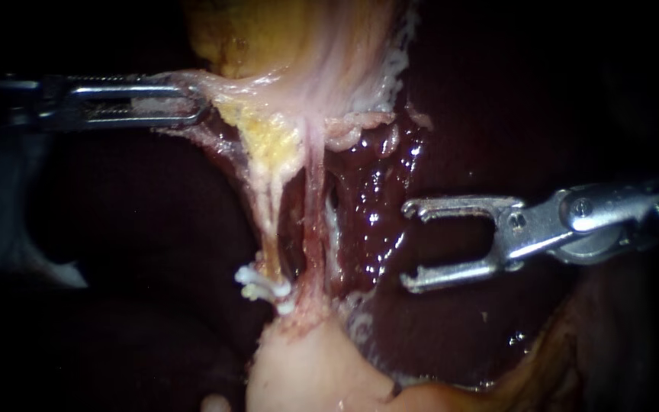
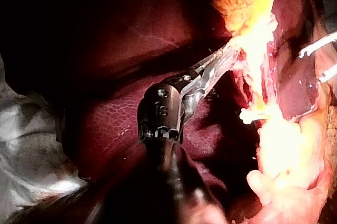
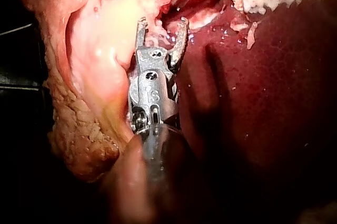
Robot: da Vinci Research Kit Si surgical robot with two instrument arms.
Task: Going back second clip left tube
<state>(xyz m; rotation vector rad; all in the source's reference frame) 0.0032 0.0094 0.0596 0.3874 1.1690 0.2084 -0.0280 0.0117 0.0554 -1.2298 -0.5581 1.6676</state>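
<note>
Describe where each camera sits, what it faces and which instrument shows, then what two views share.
Endoscope view: close to the tissue, facing the tubes; left instrument and right instrument enter from opposite sides.
Left wrist view: on the left arm, looking along its instrument to gripped tissue.
Right wrist view: on the right arm, looking along open jaws to liver.
Shared: endoscope and left wrist views show the clip.

Clip (image 1: 261,288) low on left tube (image 1: 270,217); left instrument (image 1: 196,107) upper left, on gallbladder (image 1: 322,65); right instrument (image 1: 409,246) right.

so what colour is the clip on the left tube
White: the clip shows best in the endoscope view, low on the left tube.
</note>
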